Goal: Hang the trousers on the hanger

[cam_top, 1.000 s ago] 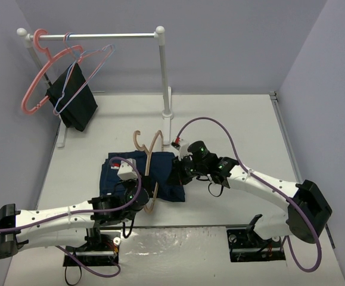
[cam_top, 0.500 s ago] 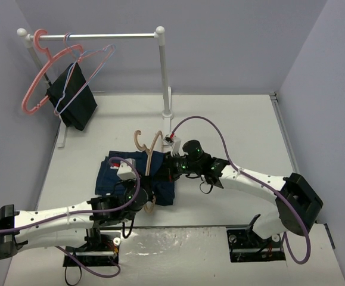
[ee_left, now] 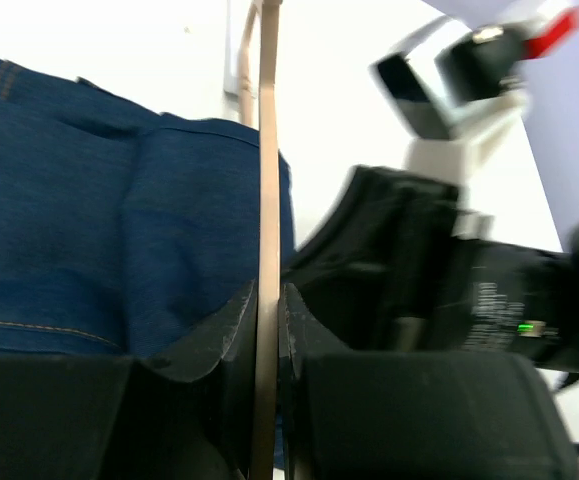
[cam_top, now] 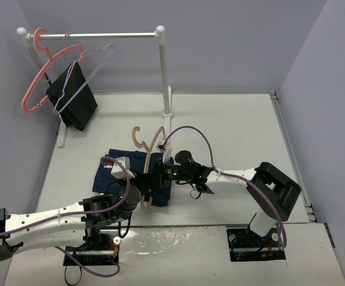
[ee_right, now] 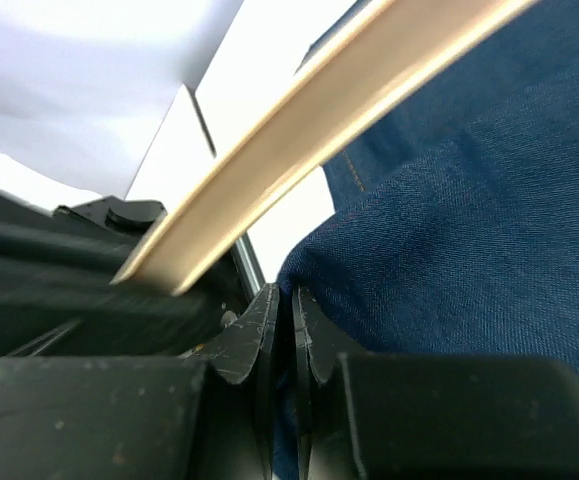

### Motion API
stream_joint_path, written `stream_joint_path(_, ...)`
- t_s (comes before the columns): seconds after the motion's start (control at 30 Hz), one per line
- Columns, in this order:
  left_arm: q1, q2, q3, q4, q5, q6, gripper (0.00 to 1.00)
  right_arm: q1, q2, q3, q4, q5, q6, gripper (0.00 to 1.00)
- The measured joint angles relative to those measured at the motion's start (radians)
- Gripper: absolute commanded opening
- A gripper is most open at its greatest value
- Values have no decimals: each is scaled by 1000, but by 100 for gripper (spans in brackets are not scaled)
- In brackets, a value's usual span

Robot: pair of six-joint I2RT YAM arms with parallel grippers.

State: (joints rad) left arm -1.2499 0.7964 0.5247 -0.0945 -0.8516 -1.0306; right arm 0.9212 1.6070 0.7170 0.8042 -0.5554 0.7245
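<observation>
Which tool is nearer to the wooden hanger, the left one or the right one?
Left. The left tool is shut on the hanger itself; the right tool pinches the trousers just beside it.

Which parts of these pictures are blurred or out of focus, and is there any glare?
Left wrist: the right arm is blurred, the hanger fairly sharp. Right wrist: the hanger is soft, the weave of the trousers crisp. Top: sharp, glare on the near edge of the table.

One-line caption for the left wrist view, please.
Left end effector clamped on the light tan wooden hanger, dark navy-blue denim trousers bunched beside it, right arm close alongside.
</observation>
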Motion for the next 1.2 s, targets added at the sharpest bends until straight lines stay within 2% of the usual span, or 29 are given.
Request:
stream_joint_path(0.1, 0, 6, -3, 13, 23, 1, 0, 28, 72, 1, 70, 9, 15, 9)
stream_joint_path(0.23, 0, 6, -34, 9, 22, 2, 0, 36, 122, 4, 101, 21, 32, 36)
stream_joint_path(0.37, -3, -17, -59, -20, 22, -5, 0, 29, 115, 20, 50, 73, -5, 53)
stream_joint_path(0.5, -5, -56, -62, -32, 16, -33, 0, 29, 52, 58, -106, 144, -108, 61)
stream_joint_path(0.73, -6, -78, -62, -29, 4, -75, 0, 36, -57, 140, -397, 254, -269, 66)
stream_joint_path(0.9, -6, -60, -63, -30, 5, -82, 0, 37, -87, 153, -478, 287, -311, 66)
stream_joint_path(1.0, -6, -53, -63, -31, 4, -82, 0, 39, -101, 156, -508, 293, -326, 60)
stream_joint_path(1.13, -6, -50, -63, -31, 5, -82, 0, 50, -130, 156, -531, 292, -341, 43)
stream_joint_path(1.2, -6, -48, -63, -31, 4, -82, 0, 54, -138, 156, -531, 278, -342, 42)
